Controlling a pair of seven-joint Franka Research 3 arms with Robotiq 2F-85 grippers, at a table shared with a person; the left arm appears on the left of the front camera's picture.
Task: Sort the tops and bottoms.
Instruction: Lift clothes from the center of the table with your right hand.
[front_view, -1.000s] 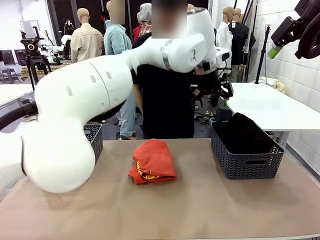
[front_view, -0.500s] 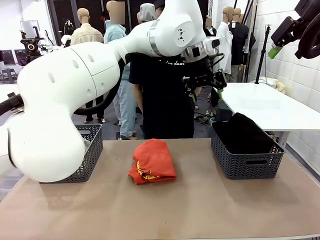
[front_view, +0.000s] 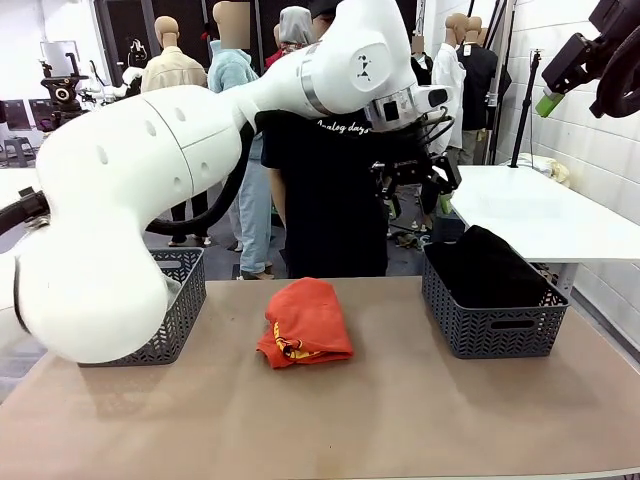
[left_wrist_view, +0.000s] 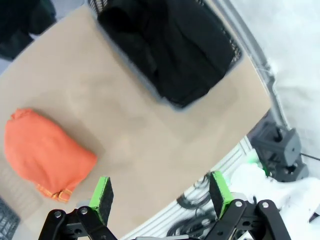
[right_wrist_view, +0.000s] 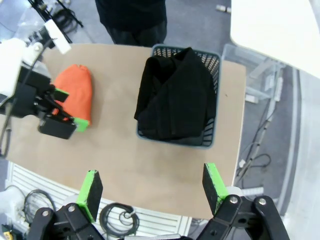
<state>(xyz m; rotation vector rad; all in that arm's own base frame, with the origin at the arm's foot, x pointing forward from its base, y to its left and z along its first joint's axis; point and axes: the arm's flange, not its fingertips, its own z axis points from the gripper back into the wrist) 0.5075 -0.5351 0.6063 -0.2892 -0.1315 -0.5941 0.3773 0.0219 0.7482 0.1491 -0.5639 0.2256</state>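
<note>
An orange-red top (front_view: 305, 322) with a small yellow print lies folded on the brown table (front_view: 400, 420), between two baskets. The same top (left_wrist_view: 44, 152) shows at the left of the left wrist view, and the top (right_wrist_view: 75, 93) shows in the right wrist view too. Black bottoms (front_view: 485, 264) are piled in the dark grey basket (front_view: 495, 330) on the right; the bottoms (left_wrist_view: 170, 45) (right_wrist_view: 175, 95) fill it to the rim. My left gripper (front_view: 418, 192) (left_wrist_view: 161, 196) hangs open and empty high above the table, near that basket. My right gripper (front_view: 560, 85) (right_wrist_view: 152, 188) is open, held high at the far right.
A second dark grey basket (front_view: 178, 300) stands at the table's left, partly behind my left arm. A person in a black T-shirt (front_view: 330, 200) stands at the far edge. A white table (front_view: 540, 215) lies to the right beyond the basket.
My left arm has swung up and back, uncovering the left basket. Its gripper stayed high above the table near the right basket, shifting only slightly. The garments and my right gripper have not moved.
</note>
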